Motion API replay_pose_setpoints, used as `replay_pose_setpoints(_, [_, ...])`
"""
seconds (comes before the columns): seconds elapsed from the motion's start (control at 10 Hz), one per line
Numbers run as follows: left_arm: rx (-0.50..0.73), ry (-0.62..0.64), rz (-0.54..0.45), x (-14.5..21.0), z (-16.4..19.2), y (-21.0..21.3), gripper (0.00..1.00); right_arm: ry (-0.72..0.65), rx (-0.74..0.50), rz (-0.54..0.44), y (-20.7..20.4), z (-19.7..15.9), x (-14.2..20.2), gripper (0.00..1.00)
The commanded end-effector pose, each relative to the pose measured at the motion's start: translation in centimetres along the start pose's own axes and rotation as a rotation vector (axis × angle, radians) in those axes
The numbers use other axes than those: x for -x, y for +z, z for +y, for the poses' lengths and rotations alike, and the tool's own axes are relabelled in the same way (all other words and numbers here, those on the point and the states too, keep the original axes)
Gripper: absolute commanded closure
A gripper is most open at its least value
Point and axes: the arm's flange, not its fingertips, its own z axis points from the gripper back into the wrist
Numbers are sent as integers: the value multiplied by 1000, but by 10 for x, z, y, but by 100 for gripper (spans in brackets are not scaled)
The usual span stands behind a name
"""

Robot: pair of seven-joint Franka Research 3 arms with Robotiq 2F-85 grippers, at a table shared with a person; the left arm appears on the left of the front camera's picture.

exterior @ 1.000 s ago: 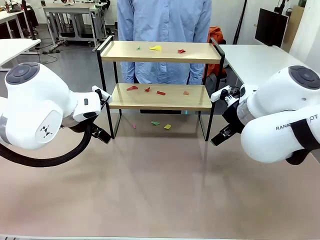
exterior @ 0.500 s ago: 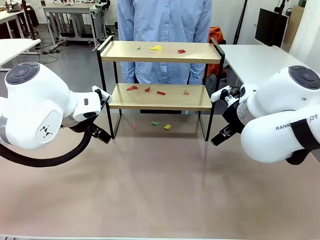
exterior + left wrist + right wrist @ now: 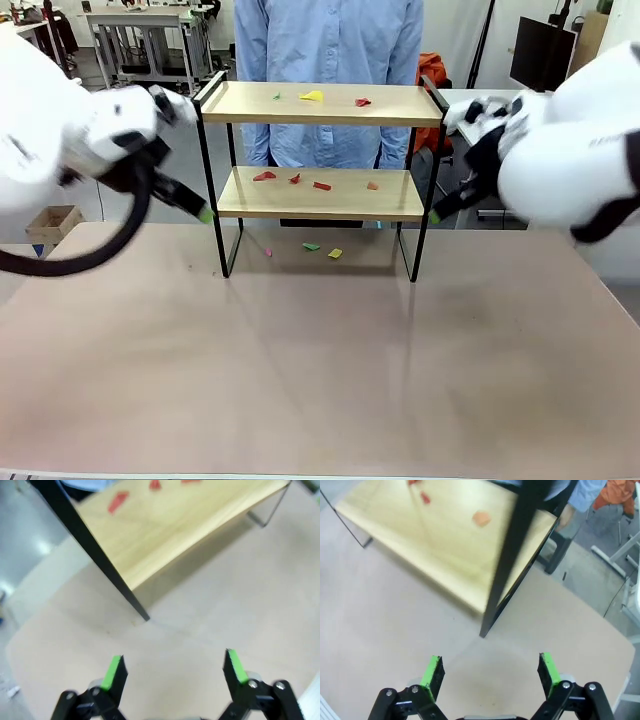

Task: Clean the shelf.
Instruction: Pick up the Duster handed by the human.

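Note:
The shelf (image 3: 320, 195), two light wooden boards in a thin black frame, stands at the table's far middle. Small red, yellow, green and orange paper scraps (image 3: 312, 96) lie on both boards. My left gripper (image 3: 198, 209) is open beside the shelf's left front leg, level with the lower board. At the right front leg, my right gripper (image 3: 443, 209) is open at the same height. In the left wrist view the open gripper (image 3: 175, 666) hangs over the table before the lower board (image 3: 165, 527). In the right wrist view the open gripper (image 3: 490, 671) faces the black leg (image 3: 512, 555).
A person in a blue shirt (image 3: 330, 50) stands right behind the shelf. A few scraps (image 3: 335, 254) lie on the tan table (image 3: 320, 380) under the shelf. White tables (image 3: 510, 120) stand at the far right and far left.
Both arms have moved up, from low over the table to the level of the shelf's boards, and are blurred by motion. Both grippers stay open. The shelf and scraps are unmoved.

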Motion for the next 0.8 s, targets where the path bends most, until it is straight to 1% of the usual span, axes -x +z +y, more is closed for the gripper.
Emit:
replay_pose_setpoints(0.0, [110,-36,16,-4,50,19,0,21,-108,-42,23,-46,-1,0])
replay_pose_setpoints(0.1, [212,-78,-10,-3,74,27,0,65,-174,-61,36,-69,-1,0])
replay_pose_setpoints(0.2, [331,-190,-86,4,107,33,0,136,-263,-88,49,-100,3,0])
replay_pose_setpoints(0.3, [341,-205,-119,11,129,29,0,190,-332,-105,53,-123,8,0])
replay_pose_setpoints(0.4, [417,-308,-215,24,149,25,0,222,-389,-138,55,-148,17,0])
replay_pose_setpoints(0.5, [463,-411,-337,40,166,22,0,266,-451,-169,53,-168,27,0])
replay_pose_setpoints(0.6, [454,-443,-393,51,180,20,0,288,-490,-140,48,-183,37,0])
replay_pose_setpoints(0.7, [436,-426,-387,60,190,15,0,312,-523,-160,41,-193,47,0])
